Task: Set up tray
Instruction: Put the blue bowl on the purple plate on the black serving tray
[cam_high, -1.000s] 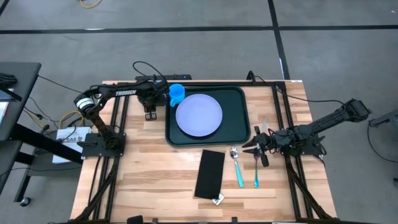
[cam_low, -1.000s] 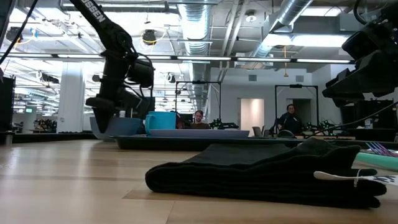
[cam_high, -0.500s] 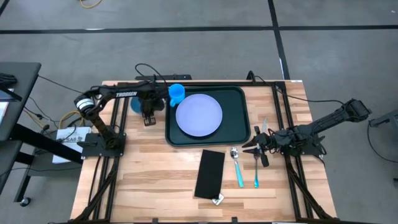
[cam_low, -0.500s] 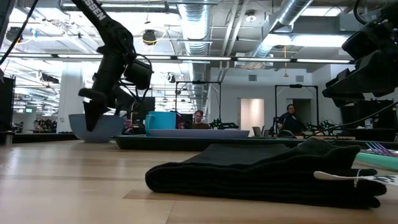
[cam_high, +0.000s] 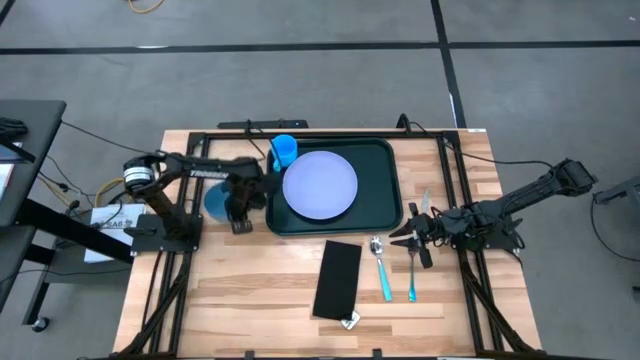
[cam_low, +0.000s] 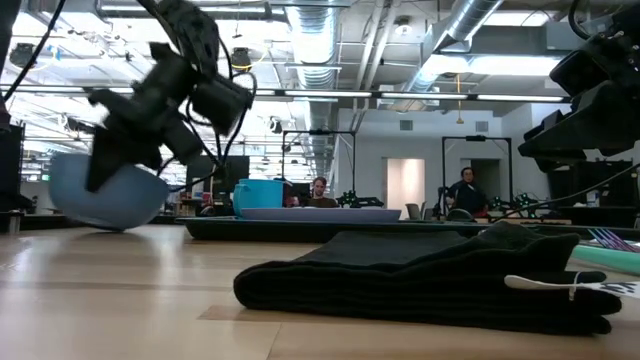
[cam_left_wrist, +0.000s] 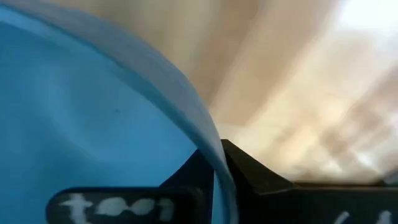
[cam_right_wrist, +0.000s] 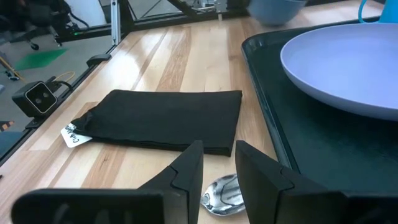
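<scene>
Since a second ago the left gripper (cam_high: 238, 207) has carried the blue bowl (cam_high: 216, 199) away from the far corner beside the blue cup (cam_high: 285, 151) and down along the tray's outer side, so the bowl now hangs tilted over the bare wooden surface (cam_high: 250, 270), just off the near left corner of the dark green tray (cam_high: 385, 190). Its jaws are pinched shut on the bowl's rim, which the left wrist view shows closely, a thin blue edge (cam_left_wrist: 186, 106) running between the dark fingers (cam_left_wrist: 249, 177). From the low view the bowl (cam_low: 105, 190) is seen tipped and clear of the wood, something the overhead picture does not settle. The tray lies at the surface's far middle, carrying the lavender plate (cam_high: 320, 185) and the cup. The right gripper (cam_high: 408, 238) waits near the tray's right near corner, jaws narrowly parted and holding nothing, above a spoon (cam_right_wrist: 221, 191) beside the folded black cloth (cam_right_wrist: 161, 118).
</scene>
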